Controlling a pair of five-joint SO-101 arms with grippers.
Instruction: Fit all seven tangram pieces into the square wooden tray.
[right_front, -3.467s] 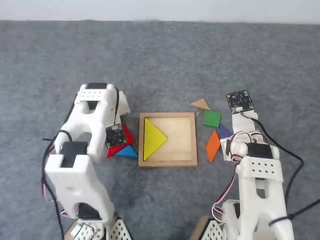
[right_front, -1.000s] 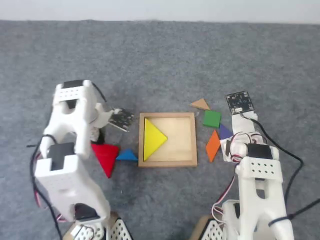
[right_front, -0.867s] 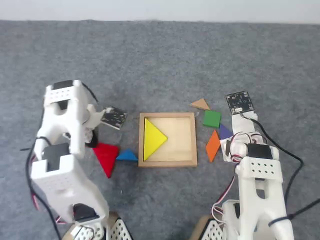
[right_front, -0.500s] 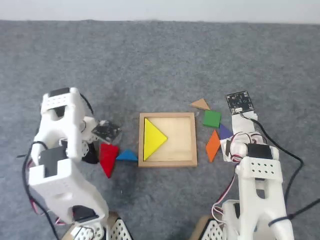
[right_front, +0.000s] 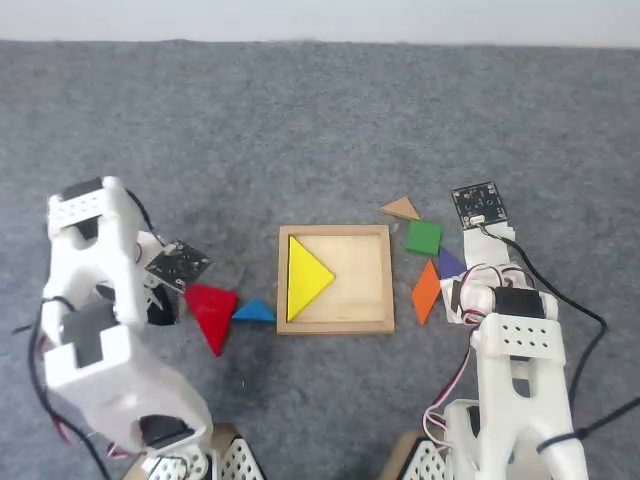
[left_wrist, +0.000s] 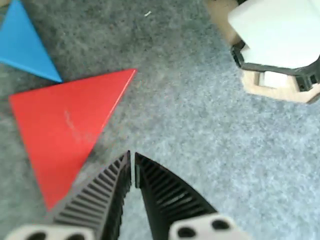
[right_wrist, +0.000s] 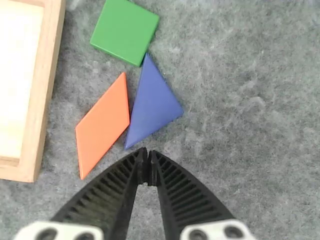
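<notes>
Both closed, empty: left jaws by red triangle (left_wrist: 65, 117), right jaws by purple triangle (right_wrist: 150, 102).

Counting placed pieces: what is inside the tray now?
One yellow triangle, along the tray's left wall; the remaining floor is bare wood. What lies under the triangle is covered.

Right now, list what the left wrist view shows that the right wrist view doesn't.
Left wrist view: the red triangle, the blue triangle and a white arm base. Right wrist view: the green square, purple triangle, orange parallelogram and the wooden tray rim. Shared: the grey mat, and each arm's own black fingers shut on nothing, left fingers and right fingers.
</notes>
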